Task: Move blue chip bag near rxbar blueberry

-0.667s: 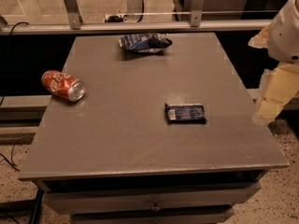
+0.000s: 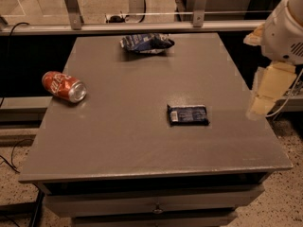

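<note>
Nothing done yet: our hand (image 2: pixel 264 97) hangs beside the bench (image 2: pixel 142 145), its grip wide open and empty; the bag (image 2: pixel 146 42) lies far from it, the bar (image 2: pixel 188 114) nearer, both well apart.

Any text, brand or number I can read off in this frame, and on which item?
Nothing legible.
The red can: white script, too blurred to read.
The blue chip bag: white print, unreadable.
The rxbar blueberry: pale label at its left end, unreadable.
The gripper, beside the table's right edge: no markings seen.
</note>
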`<state>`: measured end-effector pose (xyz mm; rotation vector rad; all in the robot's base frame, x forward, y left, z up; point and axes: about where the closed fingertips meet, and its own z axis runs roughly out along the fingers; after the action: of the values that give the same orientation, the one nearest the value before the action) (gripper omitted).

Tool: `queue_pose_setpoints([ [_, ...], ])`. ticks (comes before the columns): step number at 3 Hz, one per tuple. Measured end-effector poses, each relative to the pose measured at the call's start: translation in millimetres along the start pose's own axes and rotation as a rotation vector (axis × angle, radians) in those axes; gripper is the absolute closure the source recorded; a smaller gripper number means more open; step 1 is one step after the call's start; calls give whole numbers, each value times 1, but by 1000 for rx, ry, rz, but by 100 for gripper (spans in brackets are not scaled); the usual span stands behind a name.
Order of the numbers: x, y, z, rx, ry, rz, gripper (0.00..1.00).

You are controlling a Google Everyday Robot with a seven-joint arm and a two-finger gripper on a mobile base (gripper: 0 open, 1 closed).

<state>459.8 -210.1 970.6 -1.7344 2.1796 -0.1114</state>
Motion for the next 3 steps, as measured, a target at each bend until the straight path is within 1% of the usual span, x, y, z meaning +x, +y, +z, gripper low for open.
queue_pose_setpoints([
  [1,-21,-45,28,52,-70,-27,0],
  [2,-52,-98,61,117,-172,-38,0],
  [3,-87,-153,94,184,-292,-14,0],
])
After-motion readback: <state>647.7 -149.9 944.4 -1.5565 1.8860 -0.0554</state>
